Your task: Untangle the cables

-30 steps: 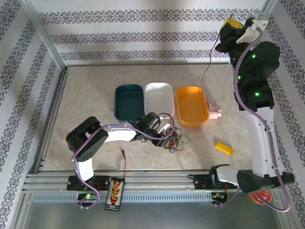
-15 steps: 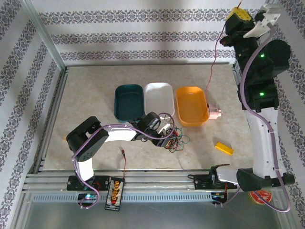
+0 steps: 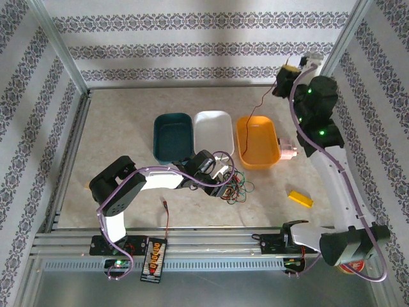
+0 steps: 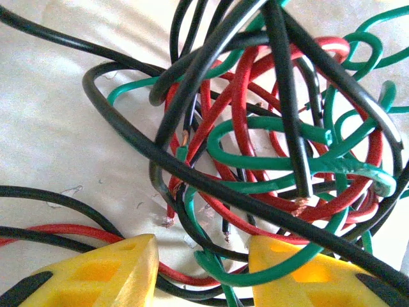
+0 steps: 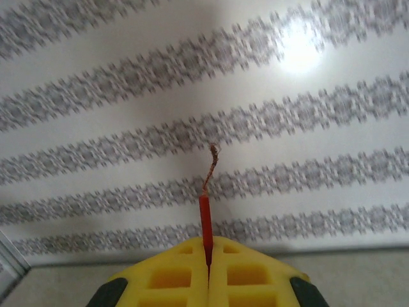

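The knot of red, green and black cables [image 3: 235, 187] lies on the table in front of the white bin. In the left wrist view the same cables [image 4: 255, 147] loop over one another. My left gripper [image 3: 222, 186] [image 4: 203, 272] rests at the knot's left edge, open, its yellow fingers [image 4: 108, 275] apart with several strands lying between them. One red cable [image 3: 255, 110] hangs free from my right gripper [image 3: 286, 71], high at the back right, its lower end over the orange bin. That gripper [image 5: 208, 256] is shut on the red cable [image 5: 205, 220], whose bare copper tip sticks out.
Teal bin [image 3: 173, 118], white bin [image 3: 213, 116] and orange bin [image 3: 257, 163] stand in a row mid-table. A pink object [image 3: 289, 151] sits right of the orange bin, a yellow block [image 3: 300, 198] nearer. The black orange-plugged board [image 3: 154, 259] with its lead lies at the front rail.
My right arm has swung down and left from its high position, carrying the red cable, whose lower end now hangs over the orange bin. The left arm has not moved.
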You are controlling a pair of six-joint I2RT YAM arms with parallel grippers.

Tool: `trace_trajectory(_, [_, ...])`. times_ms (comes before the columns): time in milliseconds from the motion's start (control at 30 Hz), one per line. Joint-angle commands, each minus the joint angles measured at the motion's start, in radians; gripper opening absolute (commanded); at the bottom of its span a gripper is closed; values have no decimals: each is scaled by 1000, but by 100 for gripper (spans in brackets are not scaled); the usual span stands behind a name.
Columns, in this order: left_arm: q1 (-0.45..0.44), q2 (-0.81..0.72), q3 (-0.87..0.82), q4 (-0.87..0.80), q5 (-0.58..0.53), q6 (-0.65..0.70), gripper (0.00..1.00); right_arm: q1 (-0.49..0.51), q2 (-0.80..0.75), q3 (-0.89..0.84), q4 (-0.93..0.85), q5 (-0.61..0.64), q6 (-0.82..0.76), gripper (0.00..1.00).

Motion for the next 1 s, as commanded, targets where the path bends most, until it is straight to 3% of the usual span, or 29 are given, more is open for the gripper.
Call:
trace_trajectory(0, [-6, 38, 1, -53, -3, 4, 43, 34, -70, -118, 0, 92, 39, 0])
trace_trajectory(133, [-7, 38, 0, -51, -7, 1, 43, 100, -123, -287, -34, 218, 59, 0])
trace_trajectory(367, [-7, 32, -6, -47, -13, 1, 43, 125, -141, -477, -92, 308, 174, 0])
trace_trajectory(733, [-7, 20, -14, -46, -16, 0, 43, 118, 5, -517, -131, 387, 229, 0])
trace_trajectory(967, [-7, 12, -15, -49, -15, 0, 43, 91, 167, -477, -127, 368, 244, 0])
